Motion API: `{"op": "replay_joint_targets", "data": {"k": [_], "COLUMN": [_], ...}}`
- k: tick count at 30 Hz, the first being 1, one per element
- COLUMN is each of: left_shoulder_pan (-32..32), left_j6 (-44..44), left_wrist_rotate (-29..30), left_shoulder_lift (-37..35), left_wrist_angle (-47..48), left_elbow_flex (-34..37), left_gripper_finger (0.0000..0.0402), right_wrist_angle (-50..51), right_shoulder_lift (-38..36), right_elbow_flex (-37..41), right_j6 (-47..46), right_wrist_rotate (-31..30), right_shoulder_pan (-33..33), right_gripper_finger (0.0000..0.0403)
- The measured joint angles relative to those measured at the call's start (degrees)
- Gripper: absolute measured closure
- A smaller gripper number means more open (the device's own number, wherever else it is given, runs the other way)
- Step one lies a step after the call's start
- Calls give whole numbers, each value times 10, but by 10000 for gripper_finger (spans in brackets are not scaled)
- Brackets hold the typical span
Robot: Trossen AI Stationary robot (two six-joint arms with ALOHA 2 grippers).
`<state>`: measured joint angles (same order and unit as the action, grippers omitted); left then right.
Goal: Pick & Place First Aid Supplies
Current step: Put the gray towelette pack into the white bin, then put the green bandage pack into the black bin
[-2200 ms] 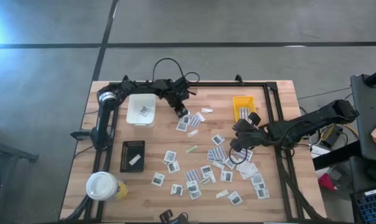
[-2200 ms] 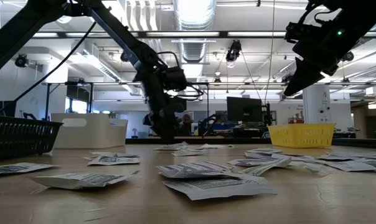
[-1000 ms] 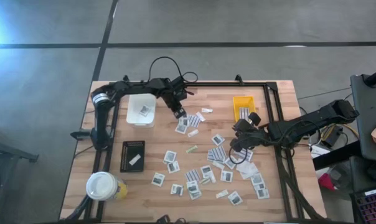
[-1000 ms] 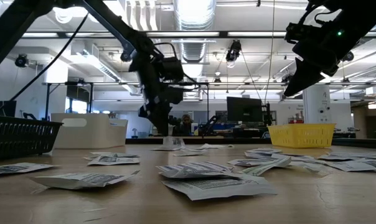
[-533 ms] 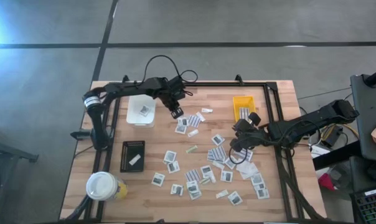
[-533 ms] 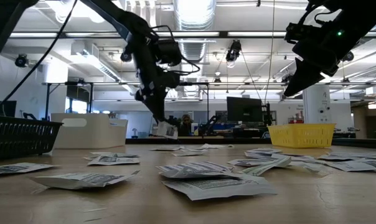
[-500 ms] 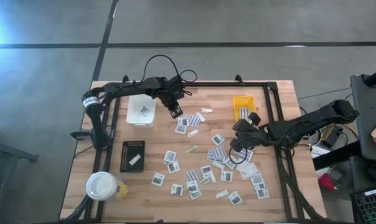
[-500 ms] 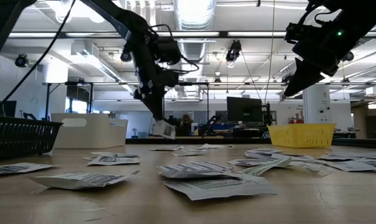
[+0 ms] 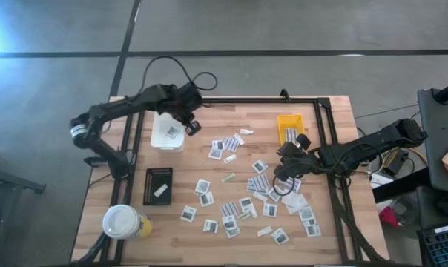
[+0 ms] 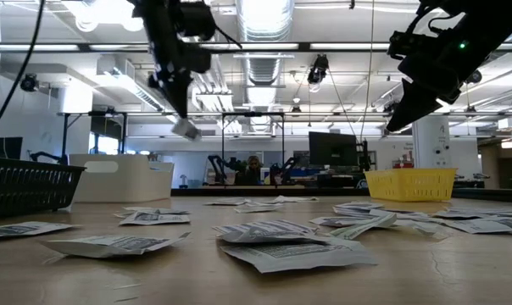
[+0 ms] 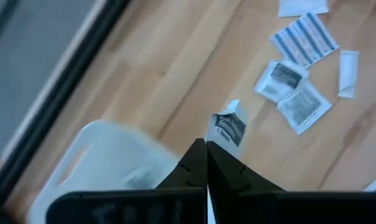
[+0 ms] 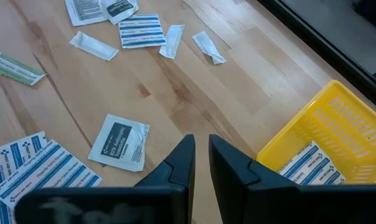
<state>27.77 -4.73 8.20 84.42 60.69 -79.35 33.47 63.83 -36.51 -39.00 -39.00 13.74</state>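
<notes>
The first aid supplies, many small flat white packets (image 9: 246, 202), lie scattered over the wooden table's middle and right. My left gripper (image 9: 191, 127) is shut on one small white packet (image 11: 229, 127) with a dark printed patch. It hangs high over the table beside the white tray (image 9: 168, 131), and the low view shows it (image 10: 186, 129) well above the tray. My right gripper (image 9: 282, 175) hovers over the packets (image 12: 119, 142) near the yellow tray (image 9: 289, 127). A narrow gap shows between its fingers, with nothing in it. My left gripper pinches the packet by one end (image 11: 215, 139) between its two fingertips. The fingers come from above, slanting down. The packet sticks out beyond the fingertips and hangs clear of the table and the tray.
A black tray (image 9: 158, 185) holding one packet stands at the left, and a white-lidded yellow cup (image 9: 122, 221) stands at the near left corner. Striped strips (image 12: 309, 163) lie in the yellow tray. A black frame rail (image 9: 328, 148) runs along the table's right side.
My left gripper has risen from the table with the packet, staying shut on it, and has gone toward the table's left, to the white tray. The packet is lifted clear of the table.
</notes>
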Motion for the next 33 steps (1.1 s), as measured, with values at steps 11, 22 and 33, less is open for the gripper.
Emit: {"op": "replay_joint_targets", "data": {"k": [11,22,33], "left_shoulder_pan": [0,3,4], "left_j6": [-66,-94,-94], "left_wrist_rotate": [127,137,135], "left_shoulder_lift": [-70,-54,-48], "left_wrist_angle": [114,92,71], "left_elbow_flex": [0,98,164], "left_gripper_finger": [402,402,402], "right_wrist_angle": [-22,-26,-26], "right_shoulder_lift": [0,0,0], "right_elbow_flex": [0,0,0], "right_j6": [0,0,0], "right_wrist_rotate": [0,4,4], "right_shoulder_pan": [0,0,0], "right_gripper_finger": [360,360,360]}}
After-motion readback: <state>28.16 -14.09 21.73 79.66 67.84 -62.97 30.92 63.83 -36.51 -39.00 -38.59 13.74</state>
